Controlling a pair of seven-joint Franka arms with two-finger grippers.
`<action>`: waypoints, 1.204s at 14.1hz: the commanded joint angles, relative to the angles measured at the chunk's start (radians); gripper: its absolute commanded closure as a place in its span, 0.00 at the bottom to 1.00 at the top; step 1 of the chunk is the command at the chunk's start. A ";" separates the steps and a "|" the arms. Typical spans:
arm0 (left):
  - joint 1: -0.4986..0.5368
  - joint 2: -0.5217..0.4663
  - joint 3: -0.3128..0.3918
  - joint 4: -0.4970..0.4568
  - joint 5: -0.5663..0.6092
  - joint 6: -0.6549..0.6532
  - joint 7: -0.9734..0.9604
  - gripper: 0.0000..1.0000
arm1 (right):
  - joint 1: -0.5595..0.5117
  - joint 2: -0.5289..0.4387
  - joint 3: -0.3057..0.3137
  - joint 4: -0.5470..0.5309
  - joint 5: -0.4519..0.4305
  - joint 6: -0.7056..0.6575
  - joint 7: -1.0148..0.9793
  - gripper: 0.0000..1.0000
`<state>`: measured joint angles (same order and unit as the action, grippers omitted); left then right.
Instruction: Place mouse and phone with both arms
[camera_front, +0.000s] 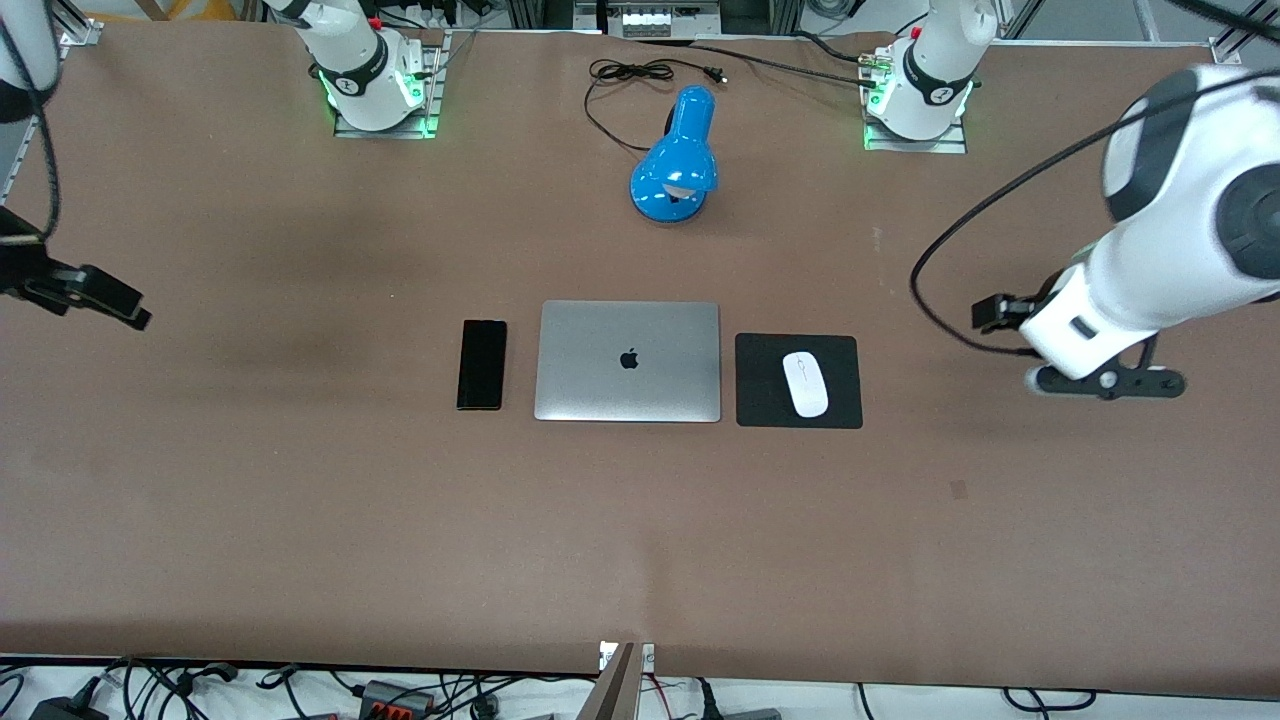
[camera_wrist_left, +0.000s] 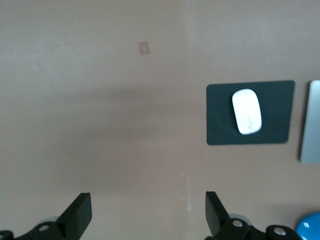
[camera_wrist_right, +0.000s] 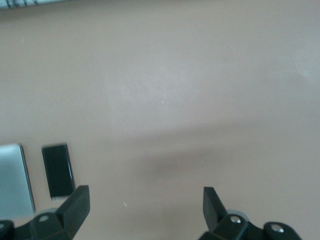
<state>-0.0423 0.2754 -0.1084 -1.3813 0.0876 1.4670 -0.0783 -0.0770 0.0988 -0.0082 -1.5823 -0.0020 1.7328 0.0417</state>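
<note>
Hovering spread and empty: left gripper over bare table near the pad bearing the glossy, likely slippery mouse; right gripper likewise, phone lying beside the laptop. Probably gripping across long edges.

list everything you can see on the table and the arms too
small white oval mouse: one, white, lying on the mouse pad
black square mouse pad: one, black, beside the laptop toward the left arm's end of the table
closed silver laptop: one, silver with a black logo, at the table's middle
slim black rectangular phone: one, black, flat on the table beside the laptop toward the right arm's end
blue desk lamp: one, blue, farther from the front camera than the laptop, its black cord coiled near the bases
brown table: one, brown
left tool: one, black, open, over bare table beside the pad, holding nothing
right tool: one, black, open, over bare table toward the right arm's end, holding nothing
</note>
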 joint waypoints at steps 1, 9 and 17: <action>0.015 -0.143 0.081 -0.126 -0.125 -0.008 0.115 0.00 | 0.006 0.013 -0.001 0.059 0.005 -0.122 -0.066 0.00; 0.035 -0.262 0.134 -0.288 -0.137 0.148 0.118 0.00 | 0.016 0.015 0.007 0.051 -0.012 -0.174 -0.057 0.00; 0.033 -0.260 0.122 -0.278 -0.092 0.161 0.121 0.00 | 0.013 0.009 0.008 0.053 -0.010 -0.171 -0.051 0.00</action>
<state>-0.0072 0.0297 0.0176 -1.6504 -0.0241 1.6162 0.0257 -0.0632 0.1110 -0.0052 -1.5429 -0.0044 1.5668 -0.0104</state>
